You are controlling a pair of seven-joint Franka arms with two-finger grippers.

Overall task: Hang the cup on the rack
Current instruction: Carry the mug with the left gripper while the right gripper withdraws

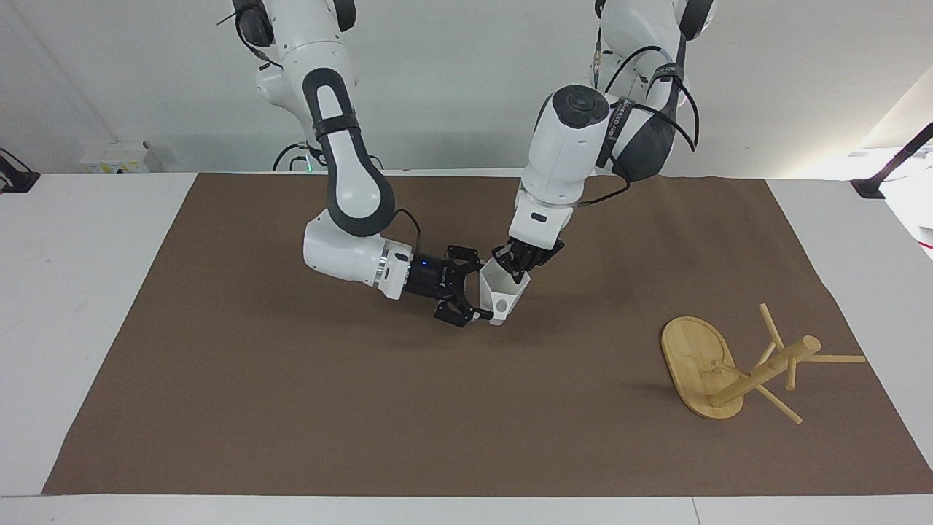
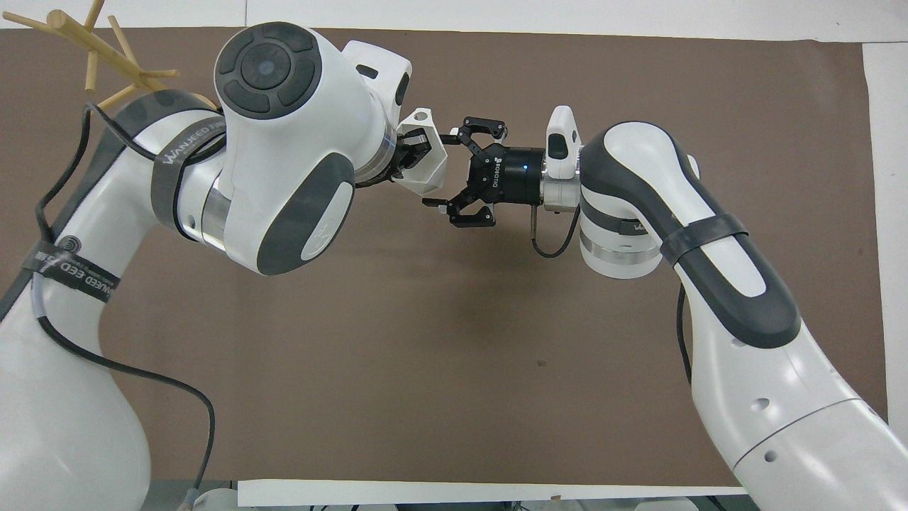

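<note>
Left gripper (image 1: 519,266) pinches your cup (image 1: 503,291) at the rim, seemingly; its fingertips are hidden. Right gripper (image 1: 466,295) gapes beside it, empty. Rack (image 1: 732,367) stands upright.
</note>
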